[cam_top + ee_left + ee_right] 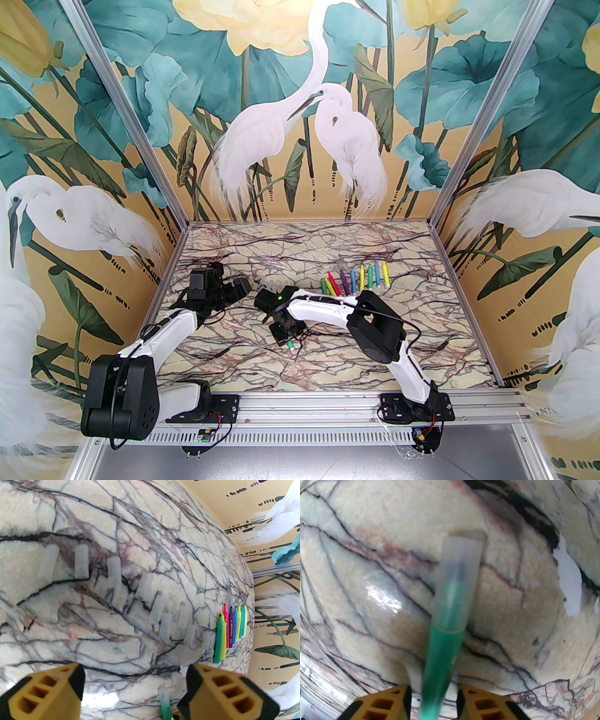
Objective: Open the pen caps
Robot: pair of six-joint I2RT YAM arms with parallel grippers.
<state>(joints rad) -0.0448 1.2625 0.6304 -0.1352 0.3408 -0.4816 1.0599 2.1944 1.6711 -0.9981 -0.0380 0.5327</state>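
Your right gripper (433, 692) has its fingers open around the barrel of a green pen (440, 658), which lies on the marble table (328, 370), near the middle. The cap (459, 580), a cloudy whitish tube, sits fully on the tip, and the dark nib shows through it. Your left gripper (134, 681) hangs wide open with nothing in it. Beyond it, nine loose caps (114, 576) lie in a curving row. The uncapped pens (230, 630) lie side by side at the row's far end.
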